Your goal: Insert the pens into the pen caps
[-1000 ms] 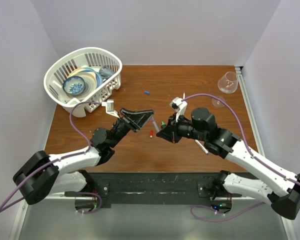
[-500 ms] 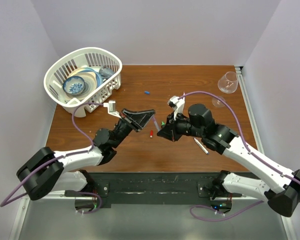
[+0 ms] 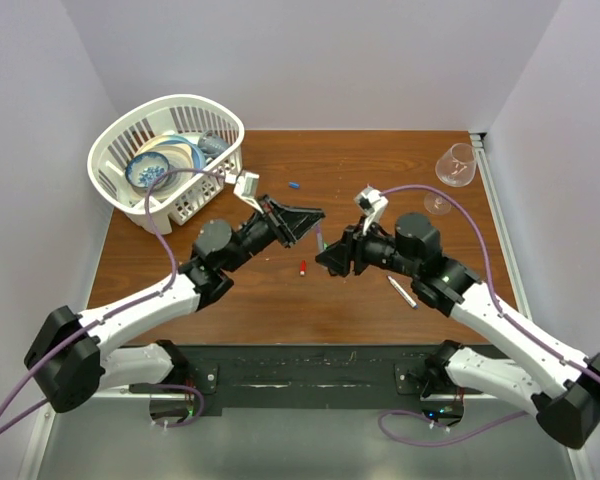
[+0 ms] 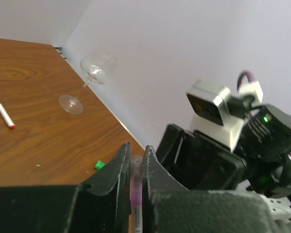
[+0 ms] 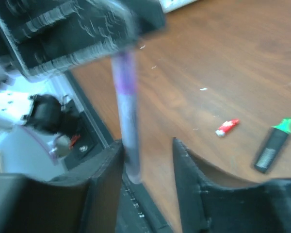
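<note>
Brown wood-grain table (image 3: 380, 160) fills your workspace, with pale walls around it, and the red cap (image 3: 303, 267) lying near its middle is your reference.

Your left gripper (image 4: 137, 150) is clamped shut on the purple pen (image 5: 125, 102). In the left wrist view, both fingers press against the pen's sides and its end pokes out just past their tips. From above, that grip hangs over the table just beyond the red cap, on its far side.

Your right gripper (image 5: 148, 145) faces it from the red cap's right with its fingers parted. In the right wrist view, the purple pen's free end reaches down between those fingers. It sits close against the left one, with a clear gap to the other, so the right gripper has no grip on it. Whether the pen touches the left finger, you cannot tell.

In that same view, the black marker with a green tip (image 5: 273, 146) lies flat just beside the red cap. The left wrist view shows a green cap (image 4: 100, 165) on the wood below the two grippers. A blue cap (image 3: 294, 185) lies well beyond the red cap, toward the back wall. A white pen with a red tip (image 4: 2, 112) rests on the table away from both grippers.

Far right of the red cap stands a wine glass (image 3: 457, 165), and far left sits a white dish basket (image 3: 120, 130).
</note>
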`<state>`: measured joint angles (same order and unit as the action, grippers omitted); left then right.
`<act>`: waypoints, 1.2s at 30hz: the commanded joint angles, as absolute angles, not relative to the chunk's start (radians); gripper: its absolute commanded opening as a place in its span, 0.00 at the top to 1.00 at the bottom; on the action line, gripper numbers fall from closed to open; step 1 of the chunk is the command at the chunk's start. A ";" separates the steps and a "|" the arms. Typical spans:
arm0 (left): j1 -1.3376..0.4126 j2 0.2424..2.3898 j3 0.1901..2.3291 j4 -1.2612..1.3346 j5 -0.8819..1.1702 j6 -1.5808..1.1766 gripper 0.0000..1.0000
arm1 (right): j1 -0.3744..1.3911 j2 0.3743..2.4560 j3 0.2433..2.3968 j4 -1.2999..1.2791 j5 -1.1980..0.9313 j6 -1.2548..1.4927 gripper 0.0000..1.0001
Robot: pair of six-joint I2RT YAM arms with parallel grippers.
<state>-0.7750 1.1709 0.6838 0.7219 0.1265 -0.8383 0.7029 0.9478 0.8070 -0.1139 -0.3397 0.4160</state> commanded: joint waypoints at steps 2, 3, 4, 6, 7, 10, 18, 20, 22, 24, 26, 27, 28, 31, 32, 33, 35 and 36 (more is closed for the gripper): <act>-0.681 1.160 0.900 0.261 0.125 -0.623 1.00 | 0.686 0.743 0.681 -0.167 -0.322 0.423 0.30; -0.670 1.164 0.940 0.209 0.095 -0.600 1.00 | 0.686 0.704 0.645 -0.179 -0.333 0.451 0.28; -0.658 1.167 0.949 0.128 0.071 -0.560 1.00 | 0.686 0.674 0.632 -0.189 -0.340 0.466 0.26; -0.614 1.189 0.943 0.092 0.058 -0.532 1.00 | 0.686 0.598 0.618 -0.222 -0.336 0.500 0.16; -0.601 1.203 0.942 0.048 0.052 -0.520 1.00 | 0.686 0.585 0.617 -0.235 -0.330 0.508 0.14; -0.578 1.291 0.948 -0.035 0.002 -0.502 1.00 | 0.686 0.569 0.620 -0.261 -0.295 0.506 0.12; -0.571 1.523 0.977 -0.106 -0.173 -0.482 1.00 | 0.687 0.638 0.670 -0.353 -0.247 0.456 0.10; -0.571 1.596 1.018 -0.138 -0.204 -0.474 1.00 | 0.686 0.632 0.673 -0.359 -0.244 0.453 0.10; -0.571 1.646 1.026 -0.160 -0.216 -0.474 1.00 | 0.687 0.617 0.673 -0.364 -0.233 0.449 0.09; -0.571 1.670 1.022 -0.166 -0.259 -0.483 1.00 | 0.687 0.609 0.675 -0.370 -0.226 0.442 0.09; -0.569 1.698 1.019 -0.166 -0.282 -0.485 1.00 | 0.687 0.601 0.680 -0.387 -0.201 0.428 0.09; -0.569 1.707 1.022 -0.169 -0.288 -0.488 0.97 | 0.686 0.601 0.680 -0.390 -0.183 0.426 0.09; -0.568 1.726 1.026 -0.172 -0.288 -0.489 0.94 | 0.686 0.601 0.683 -0.400 -0.163 0.426 0.09; -0.566 1.761 1.045 -0.193 -0.288 -0.502 0.78 | 0.686 0.601 0.692 -0.423 -0.107 0.428 0.09; -0.568 1.767 1.046 -0.201 -0.291 -0.518 0.75 | 0.686 0.601 0.701 -0.431 -0.082 0.429 0.09; -0.568 1.770 1.046 -0.202 -0.294 -0.529 0.71 | 0.686 0.598 0.703 -0.434 -0.068 0.431 0.09; -0.568 1.763 1.039 -0.195 -0.288 -0.540 0.66 | 0.687 0.583 0.696 -0.422 -0.046 0.439 0.10; -0.568 1.749 1.037 -0.193 -0.282 -0.541 0.63 | 0.687 0.581 0.696 -0.422 -0.025 0.443 0.10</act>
